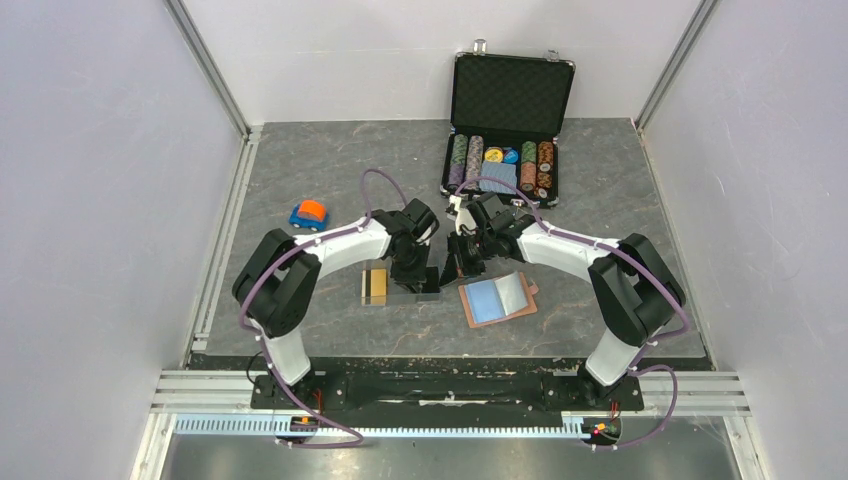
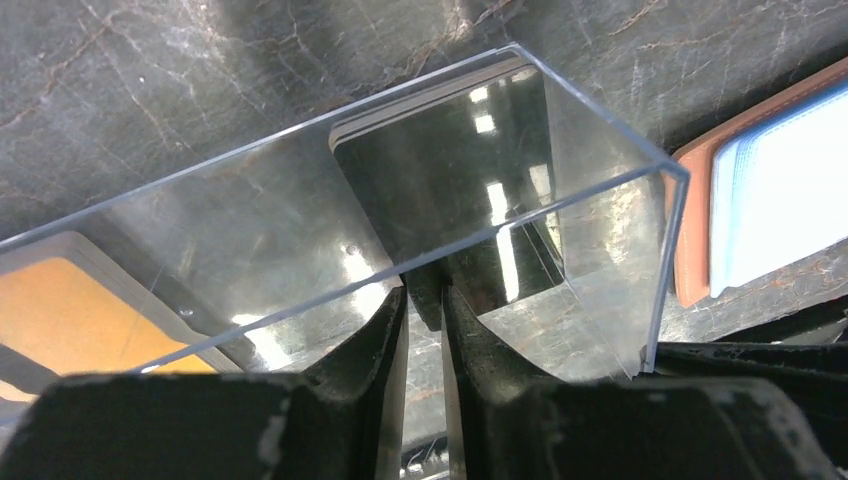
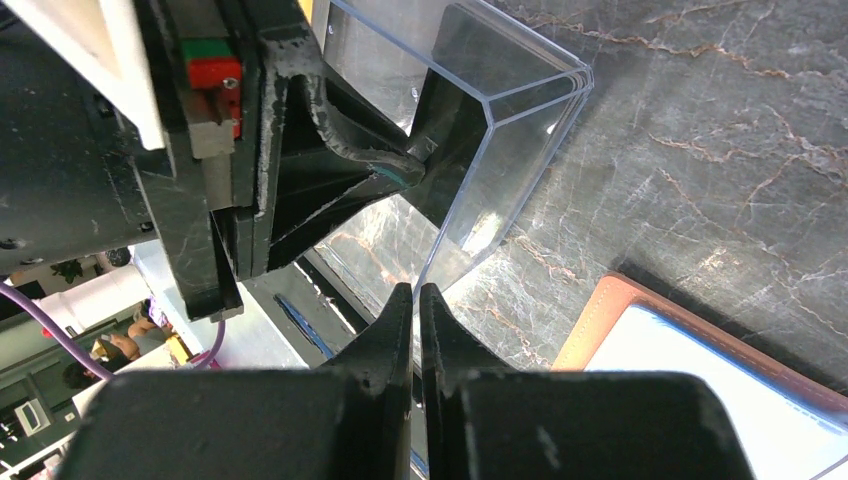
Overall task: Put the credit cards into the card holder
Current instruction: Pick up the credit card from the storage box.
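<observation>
A clear plastic box [image 2: 600, 230] lies on its side between my two grippers, with black credit cards [image 2: 450, 170] inside it. My left gripper [image 2: 425, 295] is slightly open at the box's open rim, at the edge of a black card. My right gripper [image 3: 416, 292] is shut on the thin clear wall of the box [image 3: 530, 150]; the left fingers [image 3: 385, 170] show against the black card [image 3: 455, 120]. A gold-orange card [image 1: 375, 285] lies in the left end of the box. The tan card holder [image 1: 497, 298] lies open, blue inside up, right of the box.
An open black poker-chip case [image 1: 510, 130] with chips stands at the back of the table. A small orange and blue object [image 1: 309, 214] lies at the left. Grey walls close in left, right and back.
</observation>
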Tool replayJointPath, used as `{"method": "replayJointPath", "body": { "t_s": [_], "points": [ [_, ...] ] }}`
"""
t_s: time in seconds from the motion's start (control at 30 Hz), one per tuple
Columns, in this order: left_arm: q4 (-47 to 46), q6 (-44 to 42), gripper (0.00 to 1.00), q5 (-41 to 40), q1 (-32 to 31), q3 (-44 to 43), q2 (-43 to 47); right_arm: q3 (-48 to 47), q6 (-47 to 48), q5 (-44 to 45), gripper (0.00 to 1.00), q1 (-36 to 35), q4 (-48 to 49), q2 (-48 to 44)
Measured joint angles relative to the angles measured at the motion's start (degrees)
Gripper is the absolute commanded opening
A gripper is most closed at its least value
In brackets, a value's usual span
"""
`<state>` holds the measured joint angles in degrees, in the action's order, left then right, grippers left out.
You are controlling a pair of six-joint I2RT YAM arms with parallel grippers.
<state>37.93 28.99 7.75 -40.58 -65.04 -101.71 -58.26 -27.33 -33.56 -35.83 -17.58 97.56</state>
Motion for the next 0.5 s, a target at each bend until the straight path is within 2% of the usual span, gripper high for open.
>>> {"method": "replayJointPath", "body": {
  "t_s": [0.17, 0.33, 0.5],
  "points": [
    [2.78, -1.7, 0.24, -0.92, -0.72, -2.97, -2.14, 0.0, 0.02, -0.02, 0.01, 0.02, 0.0, 0.0],
    [4.76, -3.1, 0.11, -2.56, -1.64, -4.52, -2.78, 0.0, 0.02, -0.02, 0.01, 0.02, 0.0, 0.0],
    [5.38, -3.56, 0.03, -3.15, -1.66, -4.7, -2.71, 0.0, 0.02, -0.02, 0.01, 0.02, 0.0, 0.0]
  ]
}}
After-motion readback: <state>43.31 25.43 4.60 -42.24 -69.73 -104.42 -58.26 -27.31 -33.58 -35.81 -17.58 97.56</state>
